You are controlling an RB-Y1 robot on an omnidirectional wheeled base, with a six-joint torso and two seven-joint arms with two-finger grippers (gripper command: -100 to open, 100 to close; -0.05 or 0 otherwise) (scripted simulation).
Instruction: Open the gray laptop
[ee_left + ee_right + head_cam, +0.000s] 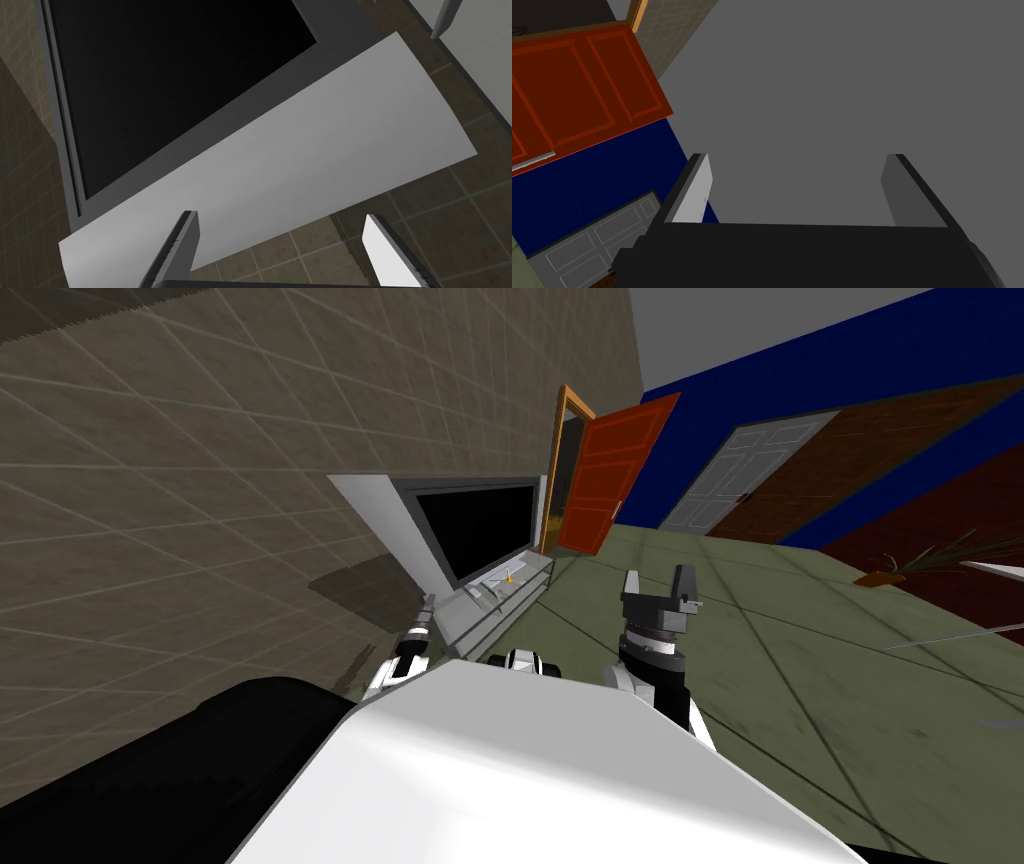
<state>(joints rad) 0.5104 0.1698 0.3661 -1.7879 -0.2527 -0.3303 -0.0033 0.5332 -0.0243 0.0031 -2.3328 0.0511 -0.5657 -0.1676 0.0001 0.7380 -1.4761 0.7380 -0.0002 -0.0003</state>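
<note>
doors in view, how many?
2: an orange door, swung open, at the far end of the tiled wall; a grey door set in the blue wall, to its right. Others may be hidden.

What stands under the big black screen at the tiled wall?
A low light grey shelf unit, with a small orange thing on top. The screen hides the rear of that top; what the shelves hold is unclear.

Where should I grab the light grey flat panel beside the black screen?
Probably its long free edge, away from the dark-framed black screen. The light grey flat panel looks sheet-thin, and that edge lies toward the open left gripper, so approach edge-on from there.
</note>
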